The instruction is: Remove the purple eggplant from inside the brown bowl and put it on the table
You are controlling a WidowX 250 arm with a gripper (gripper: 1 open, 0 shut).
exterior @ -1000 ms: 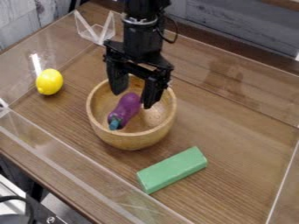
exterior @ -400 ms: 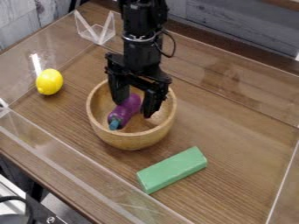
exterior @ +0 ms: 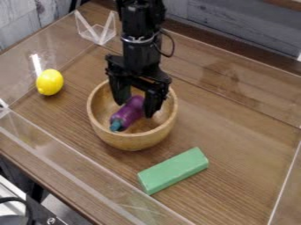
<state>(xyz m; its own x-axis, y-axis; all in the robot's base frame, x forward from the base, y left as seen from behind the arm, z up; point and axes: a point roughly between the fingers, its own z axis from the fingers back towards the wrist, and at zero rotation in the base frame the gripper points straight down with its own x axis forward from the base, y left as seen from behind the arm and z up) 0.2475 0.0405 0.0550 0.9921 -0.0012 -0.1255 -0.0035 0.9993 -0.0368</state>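
The purple eggplant (exterior: 125, 113) lies inside the brown bowl (exterior: 133, 137) with its blue-green stem cap toward the front left. My gripper (exterior: 136, 103) points straight down into the bowl, open, with one finger on each side of the eggplant's upper end. The black fingers (exterior: 119, 90) reach below the bowl's rim and hide part of the eggplant. I cannot tell whether they touch it. The bowl stands on the table (exterior: 223, 105), near its middle.
A yellow lemon (exterior: 48, 83) sits left of the bowl. A green block (exterior: 173, 170) lies in front of the bowl to the right. Clear plastic walls (exterior: 70, 171) run along the table's edges, and a clear plastic piece (exterior: 94, 31) stands at the back.
The gripper has sunk lower into the bowl, its open fingers now straddling the eggplant. The eggplant has shifted slightly; the bowl has not moved.
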